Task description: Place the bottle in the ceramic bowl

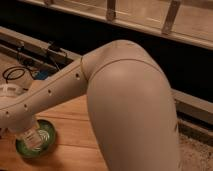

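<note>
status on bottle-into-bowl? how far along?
Unclear whether it's done: the bottle is over the ceramic bowl on the wooden table.
In hand: the end effector is right at the bottle above the bowl, mostly hidden by the arm; its grip state is unclear.
Left: release, if not already done, and withdrawing the arm. Whether the bottle rests on the bowl's floor cannot be told.

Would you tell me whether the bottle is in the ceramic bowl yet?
That can't be told for sure: the bottle is over the ceramic bowl, directly beneath the gripper, but whether it is still held or rests on the bowl's floor is unclear.
</note>
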`<state>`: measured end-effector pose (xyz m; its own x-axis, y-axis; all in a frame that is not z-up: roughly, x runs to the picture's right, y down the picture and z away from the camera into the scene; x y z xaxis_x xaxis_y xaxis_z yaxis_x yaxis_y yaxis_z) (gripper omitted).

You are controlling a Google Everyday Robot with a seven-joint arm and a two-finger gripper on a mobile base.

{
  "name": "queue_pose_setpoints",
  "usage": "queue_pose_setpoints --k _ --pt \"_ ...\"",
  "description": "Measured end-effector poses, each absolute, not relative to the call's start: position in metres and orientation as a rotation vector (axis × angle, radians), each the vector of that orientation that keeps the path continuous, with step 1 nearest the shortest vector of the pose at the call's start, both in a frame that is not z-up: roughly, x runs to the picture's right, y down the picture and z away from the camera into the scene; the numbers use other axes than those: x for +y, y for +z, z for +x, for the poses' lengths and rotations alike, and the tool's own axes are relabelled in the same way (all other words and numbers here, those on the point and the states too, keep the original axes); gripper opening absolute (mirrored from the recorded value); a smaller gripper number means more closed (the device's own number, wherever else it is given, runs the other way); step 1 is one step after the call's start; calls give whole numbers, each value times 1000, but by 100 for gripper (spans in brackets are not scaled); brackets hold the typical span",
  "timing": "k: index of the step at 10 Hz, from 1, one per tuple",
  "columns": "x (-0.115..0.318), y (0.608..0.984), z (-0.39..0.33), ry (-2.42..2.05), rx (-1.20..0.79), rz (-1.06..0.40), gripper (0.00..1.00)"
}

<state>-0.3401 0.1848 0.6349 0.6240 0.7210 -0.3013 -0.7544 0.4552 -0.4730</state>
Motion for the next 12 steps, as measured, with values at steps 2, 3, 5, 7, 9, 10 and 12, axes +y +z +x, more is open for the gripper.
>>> queue_pose_setpoints --k 2,3,5,7,9,10,12 --pt "185 635 -340 910 60 -614 5" --pt "185 635 -340 910 60 -614 5" --pt "185 635 -340 910 60 -614 5" --pt "185 635 -341 910 60 -615 5" --pt "185 635 -341 910 60 -615 1" --pt "185 635 -341 910 59 -615 5" --pt "185 635 -341 910 60 -615 26"
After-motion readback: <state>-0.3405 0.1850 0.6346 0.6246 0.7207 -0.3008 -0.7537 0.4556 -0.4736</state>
